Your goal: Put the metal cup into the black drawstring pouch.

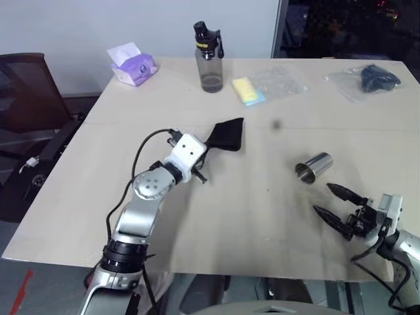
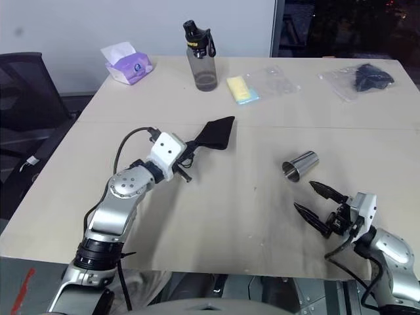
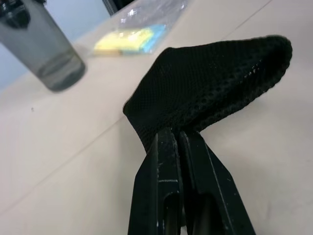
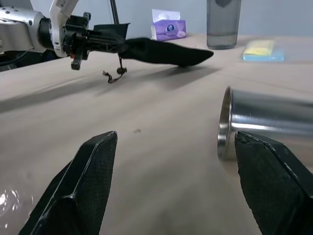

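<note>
The metal cup point(image 1: 314, 167) lies on its side on the table, right of centre, its open mouth toward the near left. My right gripper point(image 1: 336, 201) stands open just in front of it, not touching; in the right wrist view the metal cup point(image 4: 266, 126) lies ahead of one of the spread fingertips. The black drawstring pouch point(image 1: 226, 134) hangs near the table's middle, one end lifted. My left gripper point(image 1: 207, 148) is shut on that end, and the left wrist view shows the fingers point(image 3: 166, 166) pinching the pouch's point(image 3: 215, 93) mesh fabric. A cord point(image 4: 115, 74) dangles below.
At the table's far side stand a grey bottle point(image 1: 210, 59) with a black cap, a purple tissue box point(image 1: 134, 65), a yellow-blue pad beside a clear plastic bag point(image 1: 249, 90) and a dark item in a clear bag point(image 1: 371, 80). A dark chair point(image 1: 26, 92) stands left.
</note>
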